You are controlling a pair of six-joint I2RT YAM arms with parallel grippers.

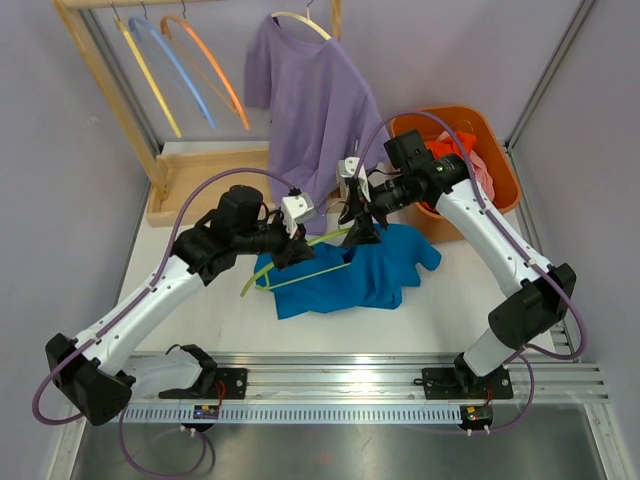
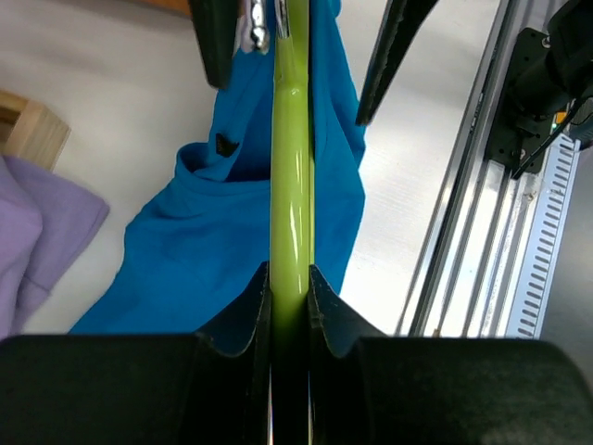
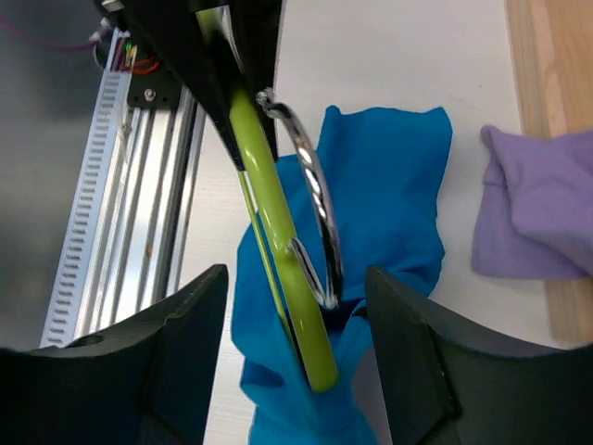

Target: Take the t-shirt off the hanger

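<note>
The blue t-shirt (image 1: 360, 275) lies crumpled on the white table. A lime green hanger (image 1: 300, 262) with a metal hook (image 3: 315, 199) is held slanted over it. Its far end meets the blue cloth, and I cannot tell how much is inside the shirt. My left gripper (image 1: 293, 245) is shut on the hanger's green bar (image 2: 289, 185), which runs between its fingertips (image 2: 289, 283). My right gripper (image 1: 362, 230) is open, its fingers (image 3: 185, 352) spread either side of the hook and the hanger top (image 3: 278, 241), touching neither. The shirt also shows in both wrist views (image 2: 204, 260) (image 3: 389, 204).
A purple t-shirt (image 1: 310, 100) hangs on a wooden rack (image 1: 100, 90) at the back, with yellow, blue and orange hangers (image 1: 190, 70). An orange basket (image 1: 490, 175) of clothes stands at the back right. A metal rail (image 1: 350, 385) runs along the near edge.
</note>
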